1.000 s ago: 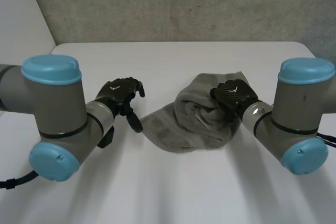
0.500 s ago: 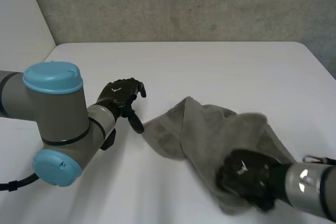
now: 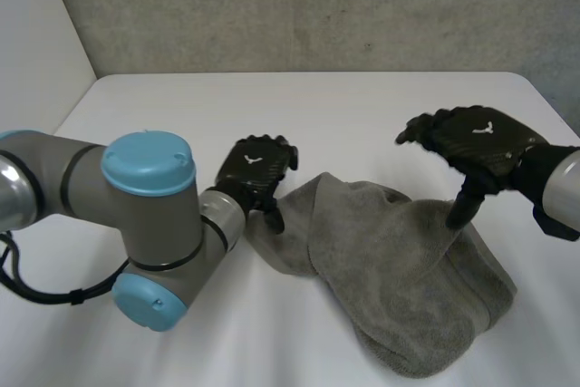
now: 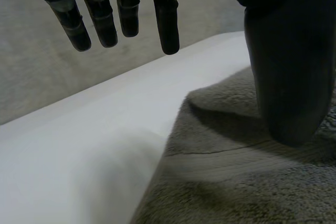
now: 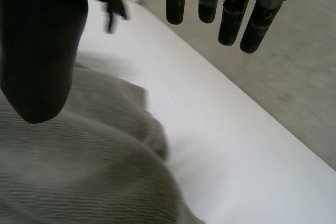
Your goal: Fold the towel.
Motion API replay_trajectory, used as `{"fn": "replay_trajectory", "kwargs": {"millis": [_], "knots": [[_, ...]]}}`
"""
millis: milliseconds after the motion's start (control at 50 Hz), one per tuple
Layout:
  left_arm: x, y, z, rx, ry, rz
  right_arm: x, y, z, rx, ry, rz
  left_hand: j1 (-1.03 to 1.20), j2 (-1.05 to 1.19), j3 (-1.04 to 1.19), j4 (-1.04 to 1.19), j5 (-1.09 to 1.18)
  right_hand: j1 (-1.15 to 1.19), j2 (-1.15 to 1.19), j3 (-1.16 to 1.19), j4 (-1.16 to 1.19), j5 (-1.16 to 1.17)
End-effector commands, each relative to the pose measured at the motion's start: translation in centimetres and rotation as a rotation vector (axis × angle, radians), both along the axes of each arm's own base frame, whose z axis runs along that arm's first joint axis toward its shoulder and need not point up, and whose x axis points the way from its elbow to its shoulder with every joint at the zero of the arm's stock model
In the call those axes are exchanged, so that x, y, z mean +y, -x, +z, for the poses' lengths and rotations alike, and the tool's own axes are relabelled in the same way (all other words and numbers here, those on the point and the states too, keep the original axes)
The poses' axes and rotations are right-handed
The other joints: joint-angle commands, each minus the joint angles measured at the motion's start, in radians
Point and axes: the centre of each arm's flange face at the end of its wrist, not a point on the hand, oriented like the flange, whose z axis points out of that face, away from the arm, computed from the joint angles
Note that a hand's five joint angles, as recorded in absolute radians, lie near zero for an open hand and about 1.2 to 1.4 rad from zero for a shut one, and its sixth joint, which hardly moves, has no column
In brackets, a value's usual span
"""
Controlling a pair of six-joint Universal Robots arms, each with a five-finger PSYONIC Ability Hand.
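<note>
Cut off and covered
The right arm [image 3: 569, 183] leaves the frame's right edge; the left hand [image 3: 256, 169] covers the towel's [image 3: 399, 269] left corner.

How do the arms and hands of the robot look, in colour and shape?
The left arm is a thick grey tube with round light-blue caps and a silver wrist ring. The left hand and right hand are black, each with a small white mark on its back.

Open tabletop [image 3: 317, 106] beyond the heaped towel [image 3: 399, 287]
</note>
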Motion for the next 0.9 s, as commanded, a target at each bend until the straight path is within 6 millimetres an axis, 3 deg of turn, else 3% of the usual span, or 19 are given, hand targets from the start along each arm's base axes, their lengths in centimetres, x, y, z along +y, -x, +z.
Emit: {"fn": "replay_trajectory", "kwargs": {"millis": [20, 80, 120, 200, 320, 360, 380, 420, 500, 540, 640, 700, 900], "knots": [[1.2, 1.7, -2.1, -0.041, -0.014, -0.110, -4.9, -0.5, -4.4, 0.027, -0.015, -0.174, -0.060, -0.048, -0.058, -0.056, -0.024, -0.054, -0.067, -0.070, -0.082, -0.057], [1.4, 1.9, -2.6, -0.048, -0.024, -0.117, -5.3, -1.4, -5.4, 0.043, -0.031, -0.167, -0.060, -0.048, -0.058, -0.056, -0.024, -0.054, -0.067, -0.070, -0.082, -0.057], [1.5, 2.3, -3.7, -0.062, -0.042, -0.125, -6.0, -2.8, -7.5, 0.087, -0.085, -0.153, -0.060, -0.048, -0.058, -0.056, -0.024, -0.054, -0.067, -0.070, -0.082, -0.057], [1.7, 2.4, -4.5, -0.073, -0.055, -0.133, -5.8, -3.2, -9.1, 0.166, -0.169, -0.129, -0.069, -0.056, -0.066, -0.065, -0.032, -0.038, -0.051, -0.054, -0.066, -0.041], [1.8, 2.6, -5.1, -0.078, -0.062, -0.140, -3.7, -4.2, -10.3, 0.355, -0.264, 0.021, -0.078, -0.065, -0.075, -0.074, -0.041, 0.364, 0.351, 0.348, 0.336, 0.361], [1.3, 3.0, -5.0, -0.069, -0.052, -0.140, -3.5, -4.6, -9.7, 0.370, -0.248, 0.056, -0.072, -0.059, -0.069, -0.068, -0.035, 0.852, 0.839, 0.836, 0.824, 0.849], [1.3, 3.0, -5.0, -0.068, -0.052, -0.140, -3.5, -4.7, -9.7, 0.370, -0.247, 0.056, -0.072, -0.059, -0.069, -0.068, -0.035, 0.854, 0.842, 0.838, 0.827, 0.851], [0.8, 3.4, -4.8, -0.061, -0.041, -0.138, -4.2, -5.2, -8.5, 0.349, -0.186, 0.053, 0.001, 0.014, 0.004, 0.005, 0.038, 1.166, 1.154, 1.150, 1.139, 1.163], [0.5, 3.8, -4.5, -0.051, -0.033, -0.140, -4.6, -5.9, -6.6, 0.316, -0.114, 0.048, 0.057, 0.070, 0.060, 0.061, 0.094, 1.168, 1.155, 1.152, 1.140, 1.164], [0.7, 4.5, -4.3, -0.040, -0.026, -0.169, -5.1, -6.1, -4.1, 0.253, -0.047, 0.018, 0.049, 0.061, 0.051, 0.052, 0.085, 1.168, 1.155, 1.152, 1.140, 1.164], [1.1, 5.3, -3.9, -0.023, -0.005, -0.199, -5.1, -5.6, -1.2, 0.188, 0.017, -0.016, 0.025, 0.038, 0.028, 0.029, 0.062, 1.168, 1.155, 1.152, 1.140, 1.164], [0.8, 5.6, -3.5, -0.014, 0.009, -0.195, -4.5, -5.4, -0.7, 0.195, 0.024, -0.011, 0.025, 0.038, 0.028, 0.029, 0.062, 1.168, 1.155, 1.152, 1.140, 1.164], [-0.9, 5.6, -2.7, -0.001, 0.054, -0.109, -1.5, -5.2, -2.2, 0.253, 0.002, 0.140, 0.028, 0.040, 0.030, 0.032, 0.065, 1.168, 1.155, 1.152, 1.140, 1.164]]}}
